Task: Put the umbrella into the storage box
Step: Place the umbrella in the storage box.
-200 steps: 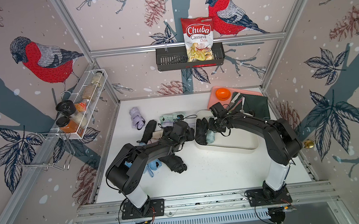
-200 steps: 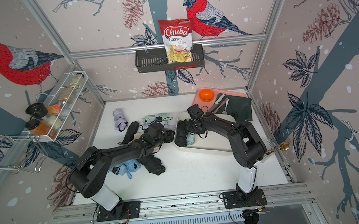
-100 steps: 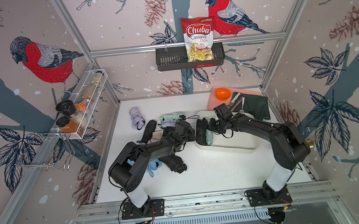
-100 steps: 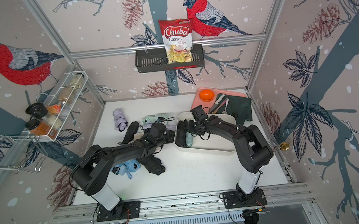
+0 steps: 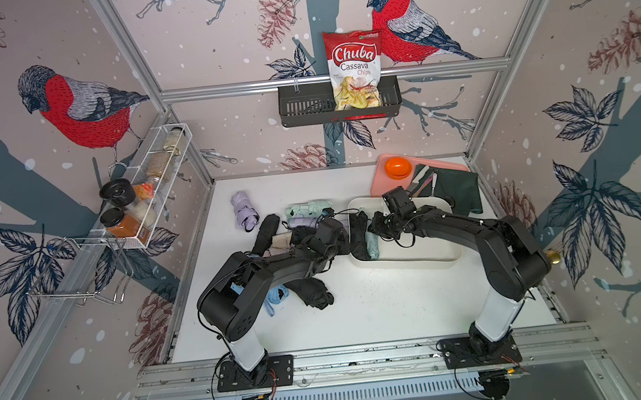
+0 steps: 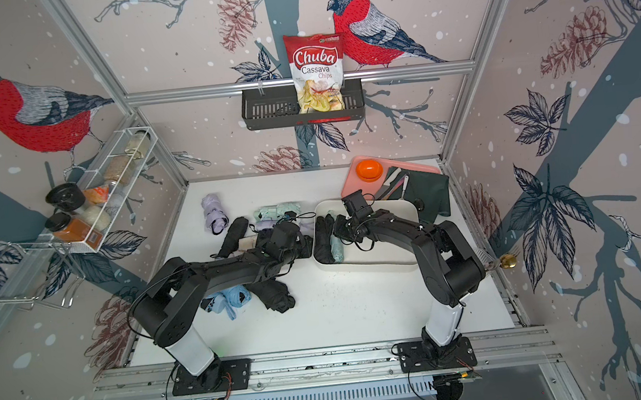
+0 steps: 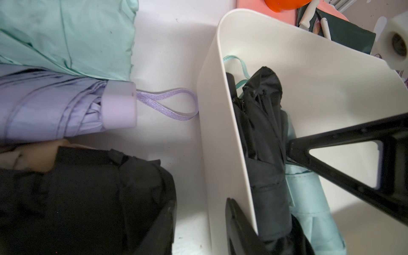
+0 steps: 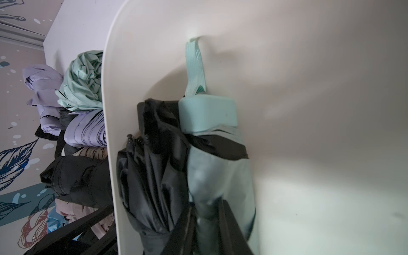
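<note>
Right jaws pinching teal umbrella [image 8: 217, 176], left jaws parted astride storage box [image 7: 225, 136]; white table [image 5: 399, 305] (bird-papered walls [image 5: 197, 33])

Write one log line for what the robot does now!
left fingers: open, at storage box wall | right fingers: gripping teal umbrella in box | black umbrella: in box

Both top views look steeply down from high above the front edge, facing the back, and take in the whole desk [image 5: 399, 309]. The wrist views sit very close at one end of the box [image 7: 220, 132], left above its rim, right inside it. Both share the black umbrella [image 7: 262, 132] and teal umbrella [image 7: 309, 198].
</note>
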`<state>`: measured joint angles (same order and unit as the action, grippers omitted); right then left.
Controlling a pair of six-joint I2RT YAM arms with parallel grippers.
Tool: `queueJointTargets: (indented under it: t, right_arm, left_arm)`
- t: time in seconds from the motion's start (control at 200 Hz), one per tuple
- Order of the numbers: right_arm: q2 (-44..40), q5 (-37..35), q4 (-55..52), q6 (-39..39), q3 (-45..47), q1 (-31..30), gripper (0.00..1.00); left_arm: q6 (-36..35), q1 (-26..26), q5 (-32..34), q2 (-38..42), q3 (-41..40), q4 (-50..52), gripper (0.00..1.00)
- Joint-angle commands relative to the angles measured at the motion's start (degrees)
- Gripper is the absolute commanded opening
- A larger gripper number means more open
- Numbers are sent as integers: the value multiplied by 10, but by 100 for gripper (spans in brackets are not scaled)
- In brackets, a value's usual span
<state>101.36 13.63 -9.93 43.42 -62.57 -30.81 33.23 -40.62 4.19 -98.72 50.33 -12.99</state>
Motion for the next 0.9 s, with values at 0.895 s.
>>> queueJointTargets:
  t: [0.895]
  right_arm:
    - [-16,-39,-63,-25,5,5,27]
  left_arm:
    - [20,-6,83,46,-1,29,47]
